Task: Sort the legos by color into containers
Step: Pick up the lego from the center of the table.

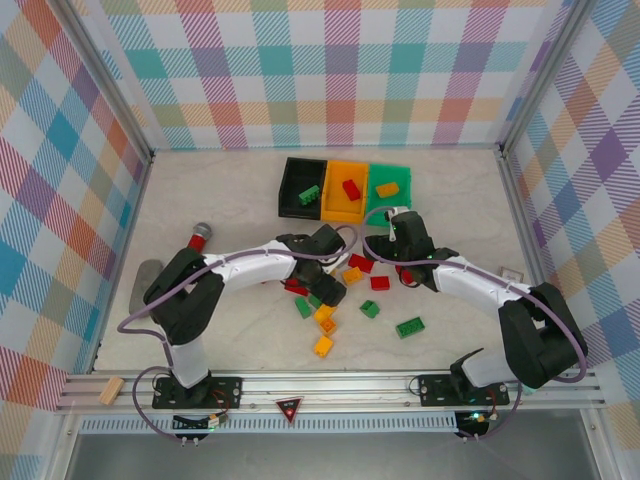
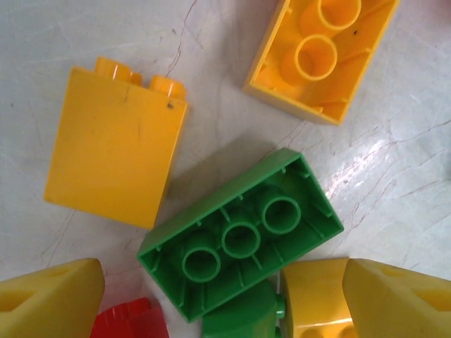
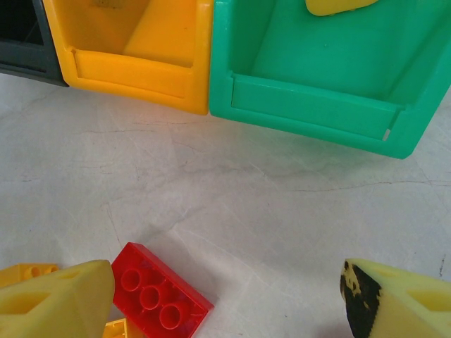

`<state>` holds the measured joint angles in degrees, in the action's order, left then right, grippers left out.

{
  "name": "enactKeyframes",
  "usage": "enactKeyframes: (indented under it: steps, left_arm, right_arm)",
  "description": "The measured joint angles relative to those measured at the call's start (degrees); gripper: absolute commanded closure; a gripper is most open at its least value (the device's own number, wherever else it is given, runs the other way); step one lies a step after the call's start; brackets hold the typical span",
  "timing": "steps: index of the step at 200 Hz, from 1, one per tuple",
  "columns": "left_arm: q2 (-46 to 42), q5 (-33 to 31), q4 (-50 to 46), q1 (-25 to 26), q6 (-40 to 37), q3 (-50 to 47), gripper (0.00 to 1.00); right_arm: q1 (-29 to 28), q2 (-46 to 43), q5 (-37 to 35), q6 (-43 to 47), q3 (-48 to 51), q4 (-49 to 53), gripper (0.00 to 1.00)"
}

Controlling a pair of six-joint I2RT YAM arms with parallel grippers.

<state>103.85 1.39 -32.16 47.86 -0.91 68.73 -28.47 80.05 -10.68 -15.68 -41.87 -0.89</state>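
Top external view gives us the counter (image 1: pixel 220 200), and at its far side the three joined containers: black bin (image 1: pixel 293 175), orange bin (image 1: pixel 338 208) and green bin (image 1: pixel 400 175), holding one green, one red and one yellow brick in that order. Most of the legos (image 1: pixel 369 309) lie loose on the counter between the two arms, near the bins. The left gripper (image 1: pixel 328 285) hangs over that scatter. The right gripper (image 1: pixel 395 228) sits just short of the green bin.

In the left wrist view the left gripper (image 2: pixel 222 296) is released, spread wide and holding nothing, with an upturned green brick (image 2: pixel 239 236) on the counter between its fingers. Two yellow bricks (image 2: pixel 113 144) lie beyond it, and other pieces crowd its near edge. In the right wrist view the right gripper (image 3: pixel 225 296) is likewise released and empty, a red brick (image 3: pixel 158 296) beside one finger.

We judge the step in hand to be picking up that green brick. The next move calls for lowering around its sides, clenching without catching the neighbours, then carrying it to the black bin.
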Motion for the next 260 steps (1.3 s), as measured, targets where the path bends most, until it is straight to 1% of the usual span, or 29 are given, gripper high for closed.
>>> enactKeyframes:
  steps: [51, 80, 88, 93, 101, 114, 129, 140, 218, 260]
  left_arm:
    - [4.5, -0.2, -0.5, 0.5, 0.0, 3.3, 0.13]
    - [6.3, -1.5, -1.1, 0.5, 0.1, 4.0, 0.13]
    - [6.3, -1.5, -1.2, 0.5, 0.2, 4.0, 0.16]
    - [6.3, -1.6, -1.1, 0.5, 0.4, 4.1, 0.20]
    - [6.3, -1.7, -1.1, 0.5, 0.8, 4.2, 0.24]
    - [6.4, -2.0, -1.1, 0.6, 1.2, 4.3, 0.25]
    - [6.4, -2.1, -1.1, 0.6, 1.7, 4.3, 0.32]
    - [6.4, -2.2, -0.9, 0.6, 1.8, 4.3, 0.34]
    - [5.9, -2.6, -0.9, 0.8, 3.0, 4.6, 0.34]
    - [-0.1, -4.3, -0.7, 0.8, 3.5, 4.5, 0.37]
  right_arm:
    - [0.0, 0.0, 0.0, 0.0, 0.0, 0.0, 0.16]
    - [0.0, 0.0, 0.0, 0.0, 0.0, 0.0, 0.16]
    - [0.0, 0.0, 0.0, 0.0, 0.0, 0.0, 0.16]
    - [0.0, 0.0, 0.0, 0.0, 0.0, 0.0, 0.16]
    - [0.0, 0.0, 0.0, 0.0, 0.0, 0.0, 0.16]
    - [0.0, 0.0, 0.0, 0.0, 0.0, 0.0, 0.16]
    - [0.0, 0.0, 0.0, 0.0, 0.0, 0.0, 0.16]
    - [0.0, 0.0, 0.0, 0.0, 0.0, 0.0, 0.16]
    - [0.0, 0.0, 0.0, 0.0, 0.0, 0.0, 0.16]
    - [0.0, 0.0, 0.0, 0.0, 0.0, 0.0, 0.16]
